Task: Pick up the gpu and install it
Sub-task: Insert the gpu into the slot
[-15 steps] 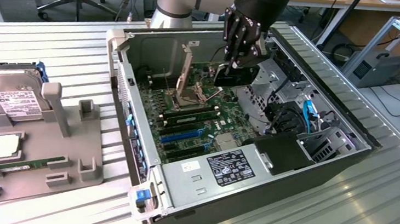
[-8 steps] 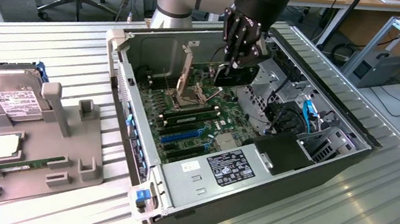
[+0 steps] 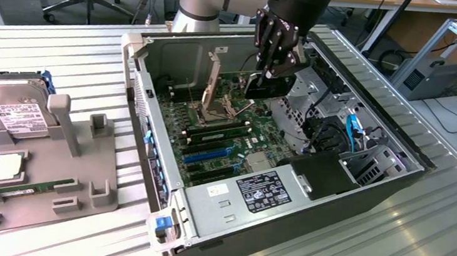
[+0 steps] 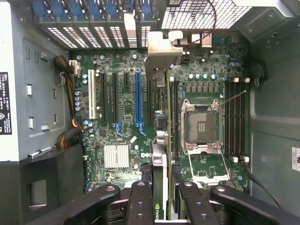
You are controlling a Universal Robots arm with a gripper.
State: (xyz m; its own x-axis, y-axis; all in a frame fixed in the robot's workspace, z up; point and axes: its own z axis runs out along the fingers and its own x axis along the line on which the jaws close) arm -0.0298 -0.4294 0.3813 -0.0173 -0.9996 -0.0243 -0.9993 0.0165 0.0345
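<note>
The gripper [image 3: 272, 75] is clenched on the gpu [image 3: 264, 86], holding it edge-down above the motherboard [image 4: 122, 140] inside the open computer case [image 3: 180, 60]. A slight tilt could, I judge, land the card askew on the expansion slots [image 4: 138, 98] or catch its silver bracket [image 4: 161, 51] on the rear wall [image 4: 65, 35]. The grey holder [image 3: 32, 211] beside the case holds a hard drive [image 3: 12, 110] and a memory stick [image 3: 26, 188]

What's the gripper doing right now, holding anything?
Gripper: closed on the thin green gpu card with dark cooler, held edge-down above the green motherboard.
</note>
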